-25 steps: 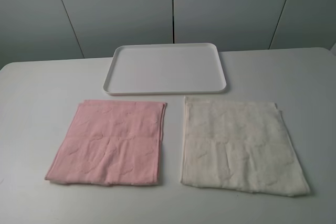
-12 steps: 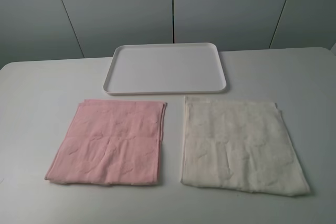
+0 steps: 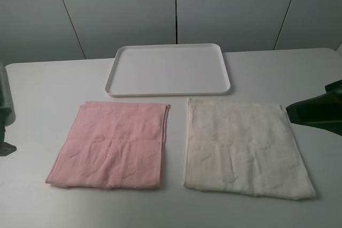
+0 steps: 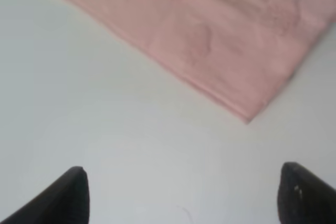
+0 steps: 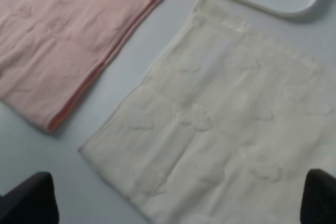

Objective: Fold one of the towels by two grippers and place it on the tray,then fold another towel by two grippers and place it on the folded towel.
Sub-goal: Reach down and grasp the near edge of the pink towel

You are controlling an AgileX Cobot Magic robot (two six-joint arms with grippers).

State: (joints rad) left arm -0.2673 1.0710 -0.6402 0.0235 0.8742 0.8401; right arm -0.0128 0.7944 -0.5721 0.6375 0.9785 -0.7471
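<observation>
Pink towel [image 3: 109, 145] beside cream towel [image 3: 243, 150] — flat

A pink towel [image 3: 109, 145] lies flat at about 8 o'clock on the tabletop [image 3: 48, 86], with layered edges showing along its side toward 3 o'clock. Just beside it at 4 o'clock, not touching, a cream towel [image 3: 243, 150] lies spread flat, somewhat larger and faintly embossed. A white rectangular tray [image 3: 165, 92] with rounded corners sits at 12 o'clock, near both towels' far edges.
</observation>
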